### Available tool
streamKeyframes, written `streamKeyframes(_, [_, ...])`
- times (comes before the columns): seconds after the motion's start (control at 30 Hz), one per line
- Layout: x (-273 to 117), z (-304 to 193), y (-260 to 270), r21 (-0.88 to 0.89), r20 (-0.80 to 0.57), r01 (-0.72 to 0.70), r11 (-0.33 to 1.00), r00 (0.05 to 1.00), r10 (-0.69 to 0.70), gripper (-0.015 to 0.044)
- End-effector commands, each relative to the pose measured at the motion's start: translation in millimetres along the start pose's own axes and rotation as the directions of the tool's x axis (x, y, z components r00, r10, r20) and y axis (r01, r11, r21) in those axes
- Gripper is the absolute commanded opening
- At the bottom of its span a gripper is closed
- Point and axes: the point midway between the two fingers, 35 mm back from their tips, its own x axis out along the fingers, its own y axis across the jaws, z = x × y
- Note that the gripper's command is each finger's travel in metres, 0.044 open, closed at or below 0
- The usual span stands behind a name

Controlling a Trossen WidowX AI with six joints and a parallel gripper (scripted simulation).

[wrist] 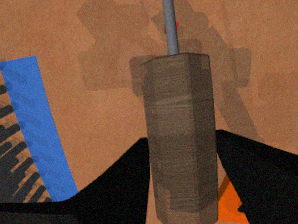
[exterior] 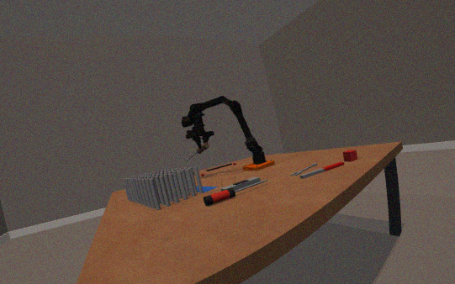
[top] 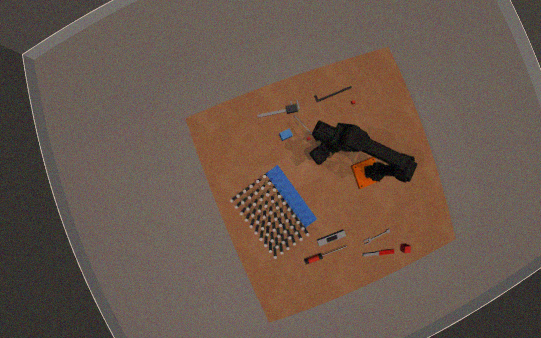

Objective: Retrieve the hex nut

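Carrying: one wooden-handled tool (top: 302, 124) (exterior: 203, 149) (wrist: 181, 110), pinched in gripper (top: 320, 131) (exterior: 203, 147) (wrist: 181, 140), apart from strip (top: 292, 197) (exterior: 207, 189) (wrist: 37, 125). Nut: unseen, presumably among spacers (top: 275, 257) (exterior: 164, 185) adjoining strip. Advised: slow, steep tip entry between spacers, touching none.
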Motion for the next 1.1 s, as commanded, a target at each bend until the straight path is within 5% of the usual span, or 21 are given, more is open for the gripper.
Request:
streamKeyframes(0.0, [-4,-11,7,-0.143,-0.014,-0.036,0.989,0.999,0.034,0.0])
streamKeyframes(0.5, [-5,-47,26,-0.598,-0.094,-0.153,0.787,0.988,0.12,0.0])
streamKeyframes(1.07, [-8,-90,44,-0.914,-0.196,-0.254,0.315,0.959,0.205,0.0])
